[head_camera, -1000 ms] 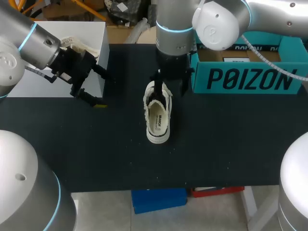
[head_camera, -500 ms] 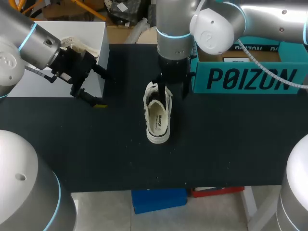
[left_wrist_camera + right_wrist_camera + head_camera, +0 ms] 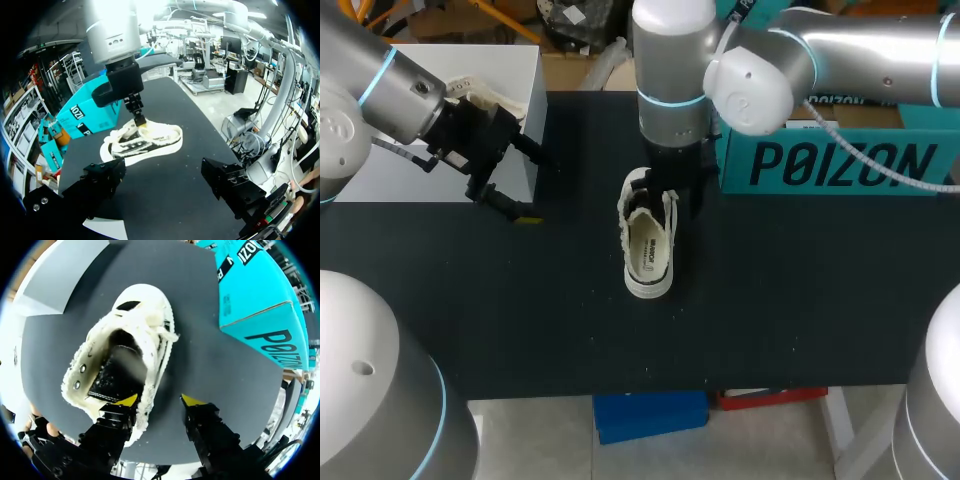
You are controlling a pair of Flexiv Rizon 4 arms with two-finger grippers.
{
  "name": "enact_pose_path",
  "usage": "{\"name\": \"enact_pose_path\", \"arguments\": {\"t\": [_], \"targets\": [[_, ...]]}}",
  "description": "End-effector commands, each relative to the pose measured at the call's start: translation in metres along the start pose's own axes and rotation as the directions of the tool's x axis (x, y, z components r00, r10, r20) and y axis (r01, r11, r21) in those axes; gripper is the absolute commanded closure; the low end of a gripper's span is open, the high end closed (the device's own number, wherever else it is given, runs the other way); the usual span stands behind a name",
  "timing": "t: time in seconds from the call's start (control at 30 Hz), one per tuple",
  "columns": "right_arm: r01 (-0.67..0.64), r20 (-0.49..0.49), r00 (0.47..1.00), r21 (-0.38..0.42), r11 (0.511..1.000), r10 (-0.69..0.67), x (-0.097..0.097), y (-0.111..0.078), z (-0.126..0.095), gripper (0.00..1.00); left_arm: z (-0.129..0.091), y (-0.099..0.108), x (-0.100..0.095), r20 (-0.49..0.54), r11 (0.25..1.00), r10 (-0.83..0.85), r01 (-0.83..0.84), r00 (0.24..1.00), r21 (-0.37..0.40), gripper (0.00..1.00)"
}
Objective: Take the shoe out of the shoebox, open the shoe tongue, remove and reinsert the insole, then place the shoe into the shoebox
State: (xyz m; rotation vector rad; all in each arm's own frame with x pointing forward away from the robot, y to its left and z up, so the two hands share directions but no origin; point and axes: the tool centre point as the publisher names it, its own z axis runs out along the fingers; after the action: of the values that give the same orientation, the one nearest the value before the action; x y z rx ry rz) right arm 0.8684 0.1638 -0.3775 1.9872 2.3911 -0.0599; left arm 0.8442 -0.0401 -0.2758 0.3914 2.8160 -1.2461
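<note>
My left gripper (image 3: 523, 184) hangs released beside the white box (image 3: 380, 160). Its own wrist view shows the fingers spread wide, with the shoe (image 3: 142, 142) well ahead of them. The shoe stands on its sole mid-table (image 3: 520, 300), outside the teal shoebox (image 3: 840, 160). From overhead, my right gripper (image 3: 668, 195) hides the shoe's laced end. Its wrist view shows the fingers parted, one yellow tip (image 3: 126, 400) over the shoe's opening and the other outside the side wall, which is not pinched.
</note>
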Motion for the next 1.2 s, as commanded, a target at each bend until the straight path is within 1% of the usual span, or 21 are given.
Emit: {"name": "enact_pose_path", "arguments": {"t": [0.03,0.2,0.4,0.63,0.67,0.7,0.73,0.77,1.0,1.1,1.2], "targets": [[0.000,0.008,1.000,0.006,1.000,0.000,0.002,0.005,0.010,0.52,0.001,0.000,0.000,0.004,1.000,0.001,-0.001,1.000,-0.001,0.00],[0.006,0.026,1.000,-0.008,1.000,-0.005,0.002,0.008,0.019,0.51,0.001,0.000,0.000,0.004,1.000,0.001,-0.001,1.000,-0.001,0.00],[0.004,0.039,0.999,-0.014,1.000,-0.003,0.001,0.007,0.028,0.51,0.001,0.000,0.000,0.004,1.000,0.001,-0.001,1.000,-0.001,0.00],[-0.009,0.048,0.999,-0.026,1.000,0.010,0.002,0.004,0.031,0.51,0.001,0.000,0.000,0.004,1.000,0.001,-0.001,1.000,-0.001,0.00],[-0.008,0.051,0.999,-0.028,1.000,0.009,0.002,0.004,0.031,0.53,0.001,0.000,0.000,0.004,1.000,0.001,-0.001,1.000,-0.001,0.00],[-0.008,0.055,0.998,-0.030,1.000,0.010,0.001,0.004,0.031,0.60,0.001,0.000,0.000,0.004,1.000,0.001,-0.001,1.000,-0.001,0.00],[-0.009,0.058,0.998,-0.032,0.999,0.011,0.000,0.004,0.031,0.87,0.001,0.000,0.000,0.004,1.000,0.001,-0.001,1.000,-0.001,0.00],[-0.009,0.059,0.998,-0.034,0.999,0.011,0.000,0.004,0.031,1.00,0.001,0.000,0.000,0.004,1.000,0.001,-0.001,1.000,-0.001,0.00],[0.001,0.056,0.998,-0.034,0.999,0.000,0.002,0.005,0.029,1.00,0.001,0.000,0.000,0.004,1.000,0.001,-0.001,1.000,-0.001,0.00],[0.019,0.056,0.998,-0.017,1.000,-0.018,0.002,0.002,0.021,1.00,0.001,0.000,0.000,0.004,1.000,0.001,-0.001,1.000,-0.001,0.00],[0.023,0.055,0.998,-0.011,1.000,-0.022,0.001,-0.005,0.010,1.00,0.001,0.000,0.000,0.004,1.000,0.001,-0.001,1.000,-0.001,0.00]]}}
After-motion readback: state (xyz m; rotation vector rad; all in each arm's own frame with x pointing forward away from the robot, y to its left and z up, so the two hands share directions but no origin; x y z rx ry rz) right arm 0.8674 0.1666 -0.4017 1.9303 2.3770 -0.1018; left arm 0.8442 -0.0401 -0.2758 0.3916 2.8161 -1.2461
